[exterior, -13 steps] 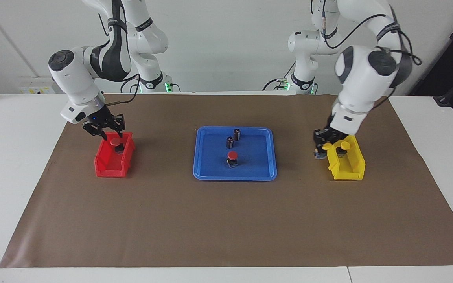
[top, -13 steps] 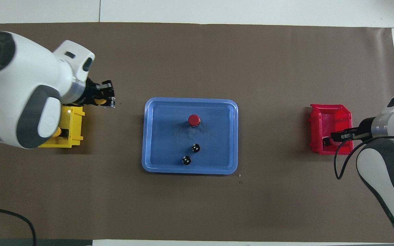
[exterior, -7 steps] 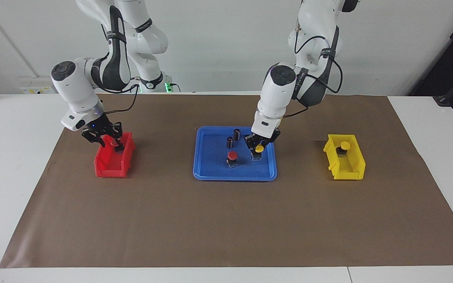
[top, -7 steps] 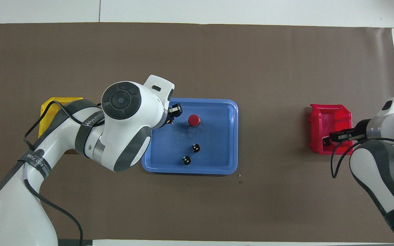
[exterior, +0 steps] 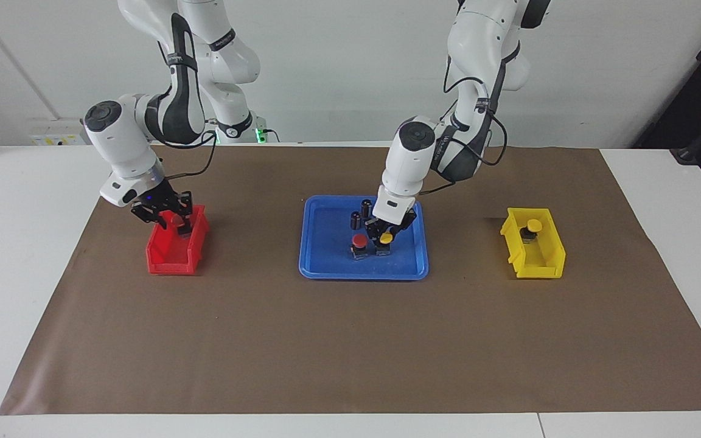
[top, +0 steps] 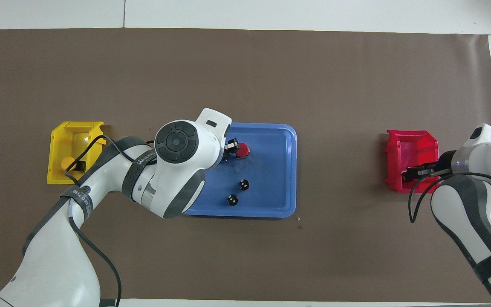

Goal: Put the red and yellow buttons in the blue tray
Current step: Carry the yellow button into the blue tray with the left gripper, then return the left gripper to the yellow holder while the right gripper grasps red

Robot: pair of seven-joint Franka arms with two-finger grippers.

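The blue tray (exterior: 326, 267) (top: 271, 170) lies mid-table. A red button (exterior: 359, 241) (top: 242, 149) stands in it. Right beside that one, toward the left arm's end, a yellow button (exterior: 386, 238) rests on the tray floor with my left gripper (exterior: 385, 236) (top: 229, 149) opening around it; the wrist hides it in the overhead view. My right gripper (exterior: 171, 220) (top: 408, 174) is down inside the red bin (exterior: 165, 258) (top: 411, 145), at a second red button (exterior: 178, 221). Another yellow button (exterior: 531, 226) (top: 68, 162) stands in the yellow bin (exterior: 536, 255) (top: 64, 140).
Two small dark cylinders (exterior: 366, 207) (top: 244, 184) with silvery tops stand in the tray, nearer to the robots than the buttons. The red bin sits toward the right arm's end, the yellow bin toward the left arm's end. Brown paper covers the table.
My left arm carried the yellow button from beside the yellow bin over to the tray and lowered it next to the red button. My right gripper sank slightly in the red bin.
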